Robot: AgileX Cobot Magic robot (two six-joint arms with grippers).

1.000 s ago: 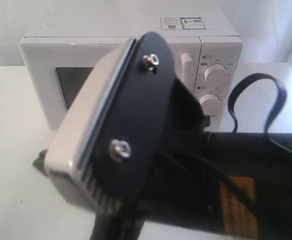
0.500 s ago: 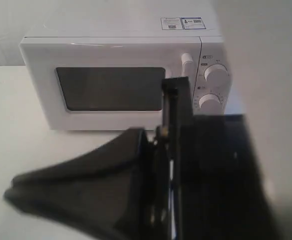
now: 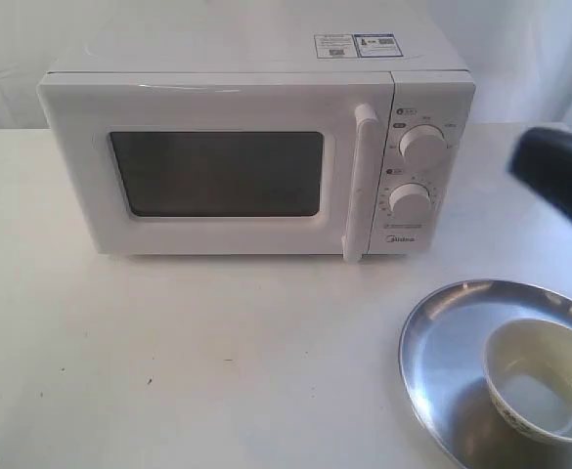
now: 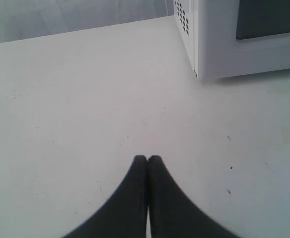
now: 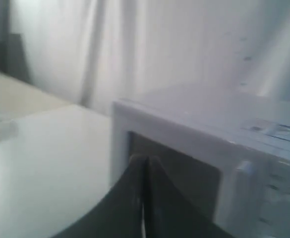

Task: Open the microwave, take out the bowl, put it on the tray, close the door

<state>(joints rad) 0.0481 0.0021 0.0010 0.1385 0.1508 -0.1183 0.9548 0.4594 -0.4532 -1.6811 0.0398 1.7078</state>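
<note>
Exterior view: you are looking at the microwave (image 3: 256,161) with its door (image 3: 217,171) sitting flush, and the bowl (image 3: 540,391) is resting in the tray (image 3: 437,342) on the table (image 3: 168,352). Your left gripper (image 4: 147,159) is hovering over the table, fingers pressed together. Your right gripper (image 5: 145,159), blurred, seems pressed together too, facing the microwave.

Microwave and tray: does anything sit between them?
Nothing. The exterior view shows only bare table between the microwave and the tray.
</note>
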